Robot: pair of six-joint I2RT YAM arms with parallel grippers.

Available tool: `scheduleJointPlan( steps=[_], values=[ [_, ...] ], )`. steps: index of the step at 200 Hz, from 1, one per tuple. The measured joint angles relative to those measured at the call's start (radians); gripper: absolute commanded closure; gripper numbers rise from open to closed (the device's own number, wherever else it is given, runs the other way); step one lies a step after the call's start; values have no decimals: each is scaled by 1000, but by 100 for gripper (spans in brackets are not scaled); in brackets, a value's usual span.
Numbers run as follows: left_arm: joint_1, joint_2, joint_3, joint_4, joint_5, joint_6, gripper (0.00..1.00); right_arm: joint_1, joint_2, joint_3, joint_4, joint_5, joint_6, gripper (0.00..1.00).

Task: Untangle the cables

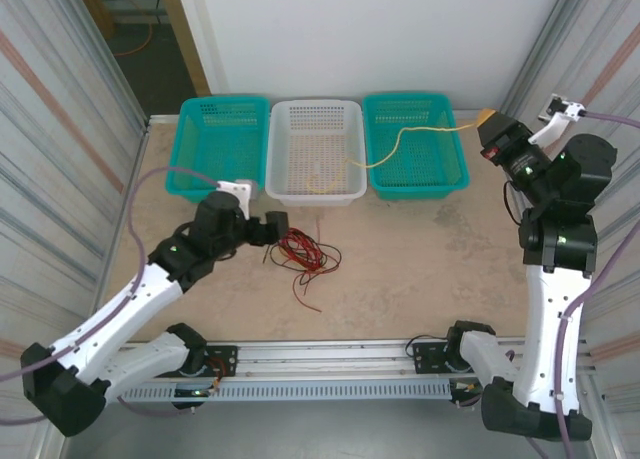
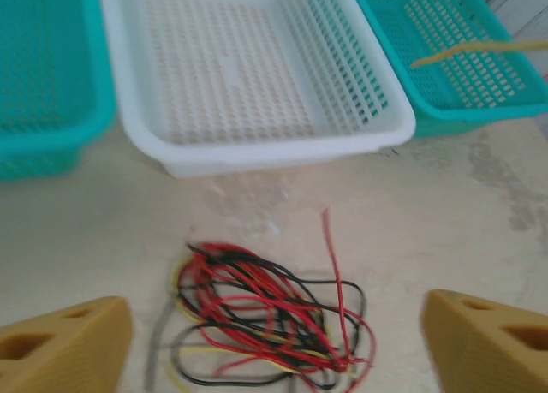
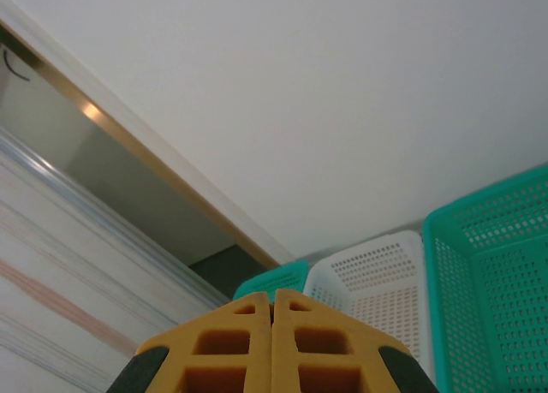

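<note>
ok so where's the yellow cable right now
In the top view it's on the right side: the yellow cable stretches from the right gripper across the right teal basket, and its far end lies in the white basket.

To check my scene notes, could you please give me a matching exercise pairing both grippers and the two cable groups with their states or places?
1 left gripper
2 right gripper
3 pale yellow cable
4 red and black tangle

a shut
b heaped on the table
c open
d strung over the right teal basket

Pairs: 1-c, 2-a, 3-d, 4-b
</note>
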Motion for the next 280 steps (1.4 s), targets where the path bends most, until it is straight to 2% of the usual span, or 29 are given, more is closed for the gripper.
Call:
scheduleJointPlan(
  steps=[10,28,49,64,95,136,193,205,219,237,246,259,280],
  values=[
    [32,-6,45,-12,29,41,26,28,12,0,0,5,-3,100],
    [51,-1,145,-17,132,119,29,96,37,0,-1,23,-16,100],
    [34,41,280,-12,286,227,29,194,64,-1,-3,52,-34,100],
    [10,82,354,-10,344,309,30,263,89,-1,-4,61,-51,100],
    [-4,143,399,-18,389,434,28,356,154,-1,-4,70,-61,100],
    [-4,179,396,-51,495,506,26,453,220,12,-2,69,-76,100],
    [5,179,334,-54,523,568,36,507,287,57,21,35,-78,100],
    [15,180,309,-52,540,569,41,509,289,61,27,33,-78,100],
    [24,187,291,-51,550,568,51,509,290,63,34,25,-78,100],
    [25,209,288,-50,557,565,72,509,291,65,42,20,-78,100],
    [25,220,287,-48,559,560,79,509,291,65,45,20,-78,100],
    [25,229,284,-41,568,548,81,509,291,66,47,20,-78,100],
    [25,227,259,1,587,525,79,509,291,66,53,19,-78,100]
  ],
)
